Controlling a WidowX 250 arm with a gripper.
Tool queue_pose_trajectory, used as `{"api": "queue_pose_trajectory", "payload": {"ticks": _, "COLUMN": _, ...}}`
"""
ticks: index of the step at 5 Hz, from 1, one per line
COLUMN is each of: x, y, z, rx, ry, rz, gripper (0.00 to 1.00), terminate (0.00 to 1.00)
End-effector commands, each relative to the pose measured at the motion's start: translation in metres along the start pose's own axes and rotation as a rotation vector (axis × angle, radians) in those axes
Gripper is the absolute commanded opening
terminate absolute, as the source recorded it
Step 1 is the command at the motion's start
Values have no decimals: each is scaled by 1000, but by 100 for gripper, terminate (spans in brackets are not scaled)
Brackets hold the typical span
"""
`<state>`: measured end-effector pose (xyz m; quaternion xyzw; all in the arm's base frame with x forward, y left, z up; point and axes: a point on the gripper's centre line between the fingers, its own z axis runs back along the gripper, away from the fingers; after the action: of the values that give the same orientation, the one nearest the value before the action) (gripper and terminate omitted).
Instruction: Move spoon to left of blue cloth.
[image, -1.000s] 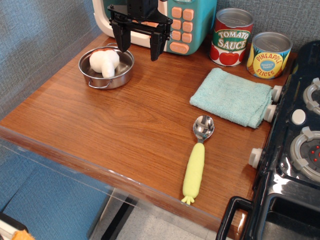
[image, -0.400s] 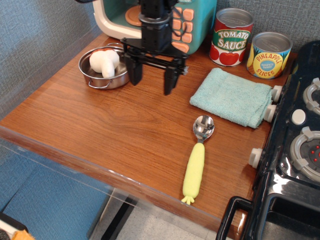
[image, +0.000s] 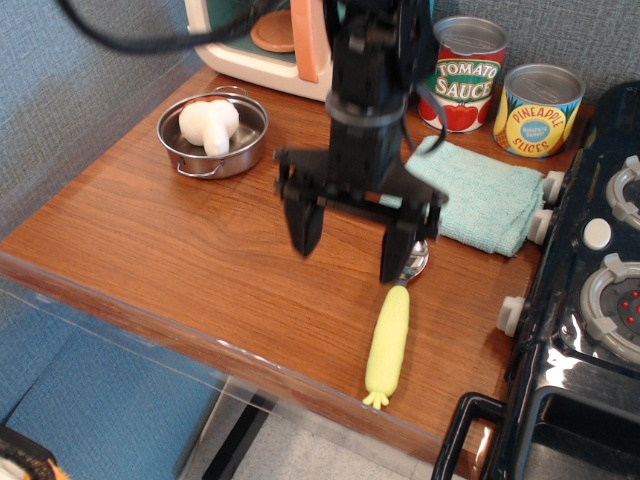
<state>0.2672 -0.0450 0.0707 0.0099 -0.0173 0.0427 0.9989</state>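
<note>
The spoon (image: 389, 342) lies on the wooden counter near the front edge, its pale yellow-green handle toward me. Its silver bowl is partly hidden behind one of my gripper's fingers. The blue cloth (image: 478, 195) lies folded behind the spoon, in front of the cans; my arm covers its left corner. My gripper (image: 350, 243) is open, fingers pointing down and spread wide, above the counter just left of the spoon's bowl. It holds nothing.
A metal bowl (image: 243, 152) with a white mushroom toy stands at the back left. A tomato sauce can (image: 470, 75) and a pineapple can (image: 538, 110) stand at the back. A toy microwave (image: 260, 45) is behind the arm. A black toy stove (image: 590, 300) borders the right.
My gripper has moved forward and right, from near the microwave and metal bowl to just left of the spoon's bowl. It stays open. The spoon and cloth have not moved.
</note>
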Motion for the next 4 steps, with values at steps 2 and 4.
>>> {"api": "queue_pose_trajectory", "payload": {"ticks": 2, "x": -15, "y": -29, "z": -35, "rx": -55, "ry": -19, "rz": 2, "gripper": 100, "terminate": 0}}
{"api": "queue_pose_trajectory", "payload": {"ticks": 4, "x": -24, "y": -34, "z": -61, "rx": -14, "ry": 7, "rz": -20, "gripper": 100, "terminate": 0}}
